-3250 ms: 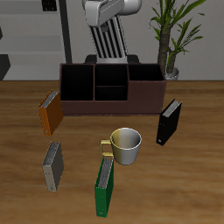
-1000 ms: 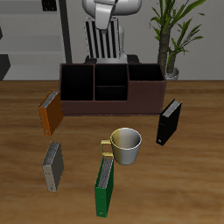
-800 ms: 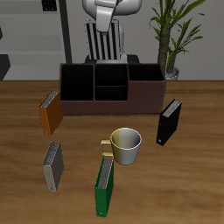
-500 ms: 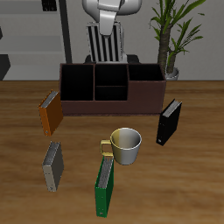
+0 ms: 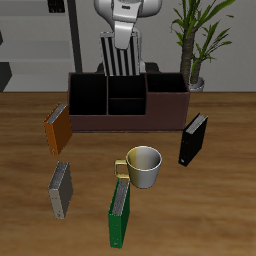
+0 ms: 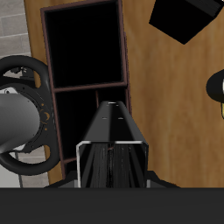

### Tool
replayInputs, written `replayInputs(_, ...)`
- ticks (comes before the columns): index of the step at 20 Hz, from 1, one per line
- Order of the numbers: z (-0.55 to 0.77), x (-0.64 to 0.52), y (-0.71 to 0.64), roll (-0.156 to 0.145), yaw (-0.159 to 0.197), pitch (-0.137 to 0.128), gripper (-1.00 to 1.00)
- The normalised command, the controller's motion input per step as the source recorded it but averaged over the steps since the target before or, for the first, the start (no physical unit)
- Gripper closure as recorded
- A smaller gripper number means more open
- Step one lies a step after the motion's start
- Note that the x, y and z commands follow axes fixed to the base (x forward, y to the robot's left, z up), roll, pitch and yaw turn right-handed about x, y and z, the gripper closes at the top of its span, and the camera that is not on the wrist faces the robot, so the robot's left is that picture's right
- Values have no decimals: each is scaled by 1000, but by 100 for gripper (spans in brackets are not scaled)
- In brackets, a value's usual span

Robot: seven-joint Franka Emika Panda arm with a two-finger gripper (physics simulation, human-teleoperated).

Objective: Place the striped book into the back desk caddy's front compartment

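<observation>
A: Status check: where's your striped book [image 5: 122,52]?
B: Up in the air above the back desk caddy [image 5: 128,101], standing upright, pinched at its top by the end effector [image 5: 122,33]. Wrist view looks down its edge [image 6: 112,140], with the caddy's black cells below.
A: Your front compartment [image 5: 126,112]?
B: Small middle cell on the caddy's front side; the book is above it, well apart.
A: Any text or labels?
B: Nothing readable. Rest of your table [image 5: 220,200]: orange book [image 5: 56,129], grey book [image 5: 61,190], green book [image 5: 119,212], black book [image 5: 193,139], cream mug [image 5: 142,167], potted plant [image 5: 196,40] at the back.
</observation>
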Motion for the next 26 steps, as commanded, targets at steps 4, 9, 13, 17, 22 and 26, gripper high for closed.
replayInputs(4,-93,65,-31,-11,10,14,100)
replayInputs(9,-118,65,50,9,17,22,100)
replayInputs(13,-117,49,116,21,33,10,100)
replayInputs(17,-99,64,71,12,5,16,100)
replayInputs(22,-182,8,43,15,15,33,100)
replayInputs(26,-158,-21,-3,11,4,35,100)
